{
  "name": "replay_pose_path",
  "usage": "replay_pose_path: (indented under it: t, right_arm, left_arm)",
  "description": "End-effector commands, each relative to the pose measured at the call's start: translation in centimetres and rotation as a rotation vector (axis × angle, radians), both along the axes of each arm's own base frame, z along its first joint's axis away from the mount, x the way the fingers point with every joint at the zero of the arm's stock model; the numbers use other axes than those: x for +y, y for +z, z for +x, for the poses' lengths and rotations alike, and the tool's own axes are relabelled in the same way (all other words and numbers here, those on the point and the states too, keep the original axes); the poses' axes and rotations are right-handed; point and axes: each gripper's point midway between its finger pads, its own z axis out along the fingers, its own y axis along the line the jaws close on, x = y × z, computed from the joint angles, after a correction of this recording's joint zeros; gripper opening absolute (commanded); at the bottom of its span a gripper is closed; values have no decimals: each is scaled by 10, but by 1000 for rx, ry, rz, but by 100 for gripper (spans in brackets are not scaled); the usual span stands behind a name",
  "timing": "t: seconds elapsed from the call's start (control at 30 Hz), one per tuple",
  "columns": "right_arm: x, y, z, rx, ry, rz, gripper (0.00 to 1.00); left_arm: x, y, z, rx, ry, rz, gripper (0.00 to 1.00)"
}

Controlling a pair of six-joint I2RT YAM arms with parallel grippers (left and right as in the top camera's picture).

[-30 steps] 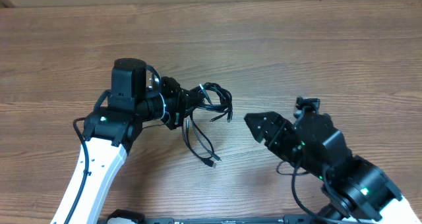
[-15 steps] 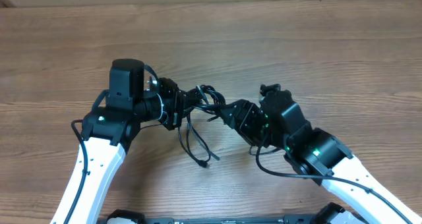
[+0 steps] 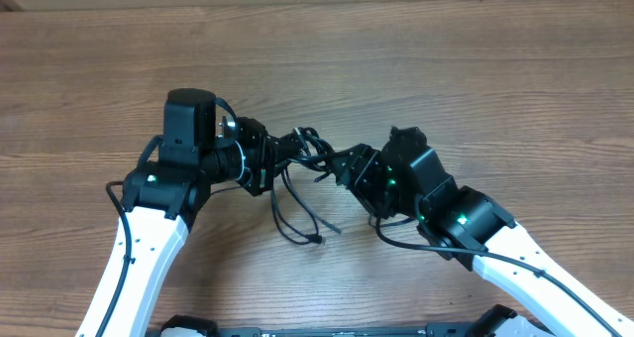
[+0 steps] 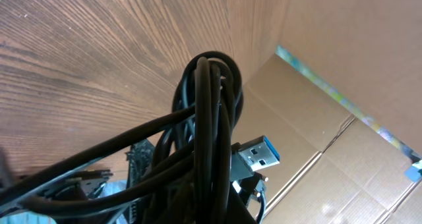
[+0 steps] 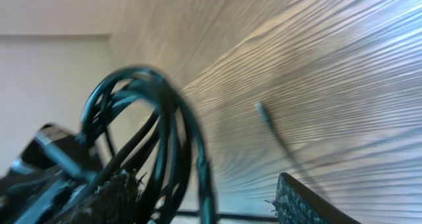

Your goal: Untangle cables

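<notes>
The cables (image 3: 309,147) are thin black cords in a knotted bundle held well above the wooden table. My left gripper (image 3: 287,149) is shut on the bundle from the left. Loose strands (image 3: 294,218) hang toward the table and end in a small plug (image 3: 319,238). Up close in the left wrist view, the looped cables (image 4: 208,118) fill the middle and hide my fingers, with a silvery, blue-lined plug (image 4: 257,155) sticking out. My right gripper (image 3: 344,166) is at the bundle's right side. In the right wrist view it (image 5: 204,188) stands open, with blurred cable loops (image 5: 168,132) between its fingers.
The wooden table (image 3: 495,69) stretches around both arms. Thicker black robot leads run along the left arm (image 3: 121,200) and over the right arm (image 3: 426,253). Brown cardboard (image 4: 343,85) shows past the table edge in the left wrist view.
My right arm has swung left from the table's right side up to the bundle. The hanging strands and plug have shifted slightly. The left arm has held still.
</notes>
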Motion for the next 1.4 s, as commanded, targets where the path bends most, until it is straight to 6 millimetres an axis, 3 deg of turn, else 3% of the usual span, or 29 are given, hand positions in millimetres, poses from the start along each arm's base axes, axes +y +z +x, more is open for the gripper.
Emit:
replay_pose_path:
  t: [0.0,0.1,0.2,0.3,0.43,0.63,0.83,1.2,1.37]
  right_arm:
    - [-28,14,0,-62,-61,-41,66]
    - [-47,25,-11,-72,-92,-51,70]
    - [-66,33,-24,-89,-128,-78,82]
    - [-78,33,-38,-74,-132,-96,94]
    - [-85,27,-55,-22,-123,-106,100]
    - [-65,21,-75,70,13,-48,100]
    - [-57,2,-88,187,76,-65,100]
    - [-34,-8,-97,226,169,-72,100]
    - [-34,-9,-94,198,158,-95,100]
  left_arm:
    - [-7,26,-3,-100,-54,-17,4]
    - [-6,24,-2,-119,-60,-1,4]
    - [-4,23,0,-138,-61,18,4]
    - [-4,23,0,-149,-69,25,4]
    - [-4,22,-1,-145,-69,25,4]
    - [0,9,-9,-68,-58,52,4]
    - [1,6,-12,-46,-55,56,4]
    - [2,6,-11,-45,-47,61,4]
    - [2,6,-11,-45,-47,61,4]
